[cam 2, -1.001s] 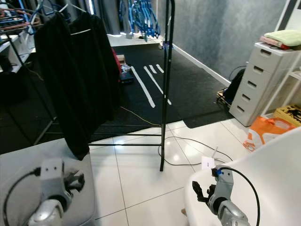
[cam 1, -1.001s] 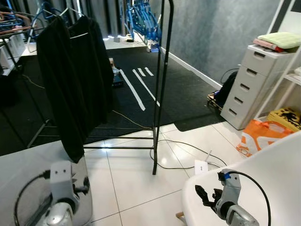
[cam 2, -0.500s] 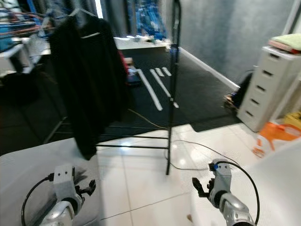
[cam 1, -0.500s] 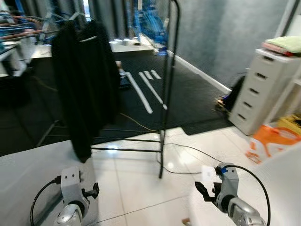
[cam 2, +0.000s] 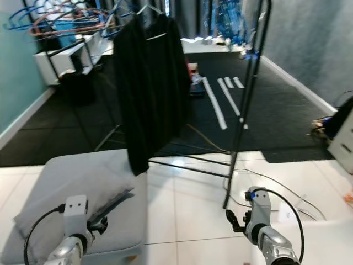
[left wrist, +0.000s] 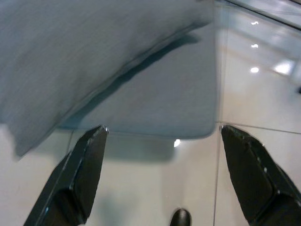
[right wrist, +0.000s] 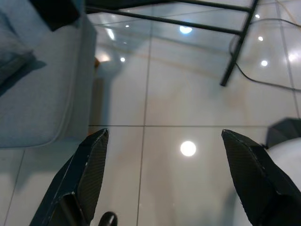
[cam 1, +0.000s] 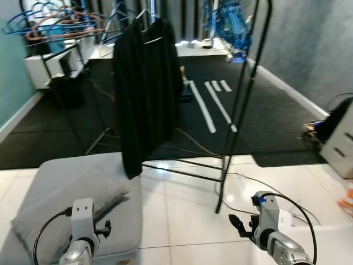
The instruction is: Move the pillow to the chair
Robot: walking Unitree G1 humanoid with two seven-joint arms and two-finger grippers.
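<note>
Both arms raised forward, end effectors empty.
Left end effector point(left wrist: 160, 176) gapes wide above the pillow point(cam 1: 60, 199); right end effector point(right wrist: 167, 181) gapes wide over floor point(right wrist: 188, 108).

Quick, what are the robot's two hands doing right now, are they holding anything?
Left hand: open, holding nothing, above the grey fabric pillow on the grey padded seat.
Right hand: open, holding nothing, over the glossy white tiled floor.

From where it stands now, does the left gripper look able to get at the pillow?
Probably yes. The left gripper is open and points at the grey pillow lying on the grey seat, with nothing between them. It has yet to close the gap; the fingers touch nothing.
</note>
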